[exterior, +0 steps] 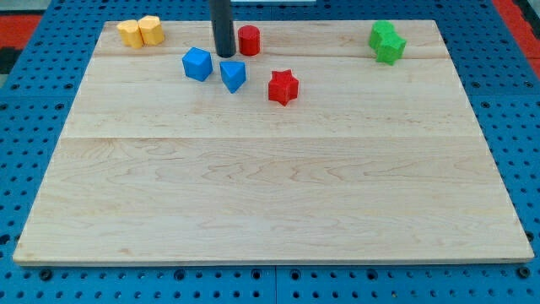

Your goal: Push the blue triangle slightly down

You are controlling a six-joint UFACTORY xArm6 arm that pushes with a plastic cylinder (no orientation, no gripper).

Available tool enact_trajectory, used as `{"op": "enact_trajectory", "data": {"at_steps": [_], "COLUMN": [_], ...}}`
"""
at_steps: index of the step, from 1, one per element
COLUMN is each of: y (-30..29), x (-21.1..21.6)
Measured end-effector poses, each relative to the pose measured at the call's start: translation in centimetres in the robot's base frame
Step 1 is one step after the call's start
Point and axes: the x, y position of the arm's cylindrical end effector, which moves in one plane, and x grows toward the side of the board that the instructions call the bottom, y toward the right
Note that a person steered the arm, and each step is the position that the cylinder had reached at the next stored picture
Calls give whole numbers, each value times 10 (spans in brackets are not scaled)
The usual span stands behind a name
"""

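Observation:
The blue triangle [234,75] lies on the wooden board [270,169] near the view's top, left of centre. My tip [224,54] stands just above it, toward the view's top, close to its upper edge; I cannot tell if it touches. A blue cube-like block [197,64] sits just to the left of the triangle. A red cylinder [249,40] stands just right of my rod.
A red star-shaped block [283,87] lies right of the triangle. Two yellow blocks [140,32] sit together at the top left. Two green blocks [386,41] sit together at the top right. A blue pegboard [34,110] surrounds the board.

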Motion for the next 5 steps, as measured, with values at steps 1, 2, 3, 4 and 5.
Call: {"op": "enact_trajectory", "data": {"at_steps": [1, 2, 3, 4, 5], "y": [21, 22, 22, 9, -11], "x": [6, 28, 53, 79, 98]}}
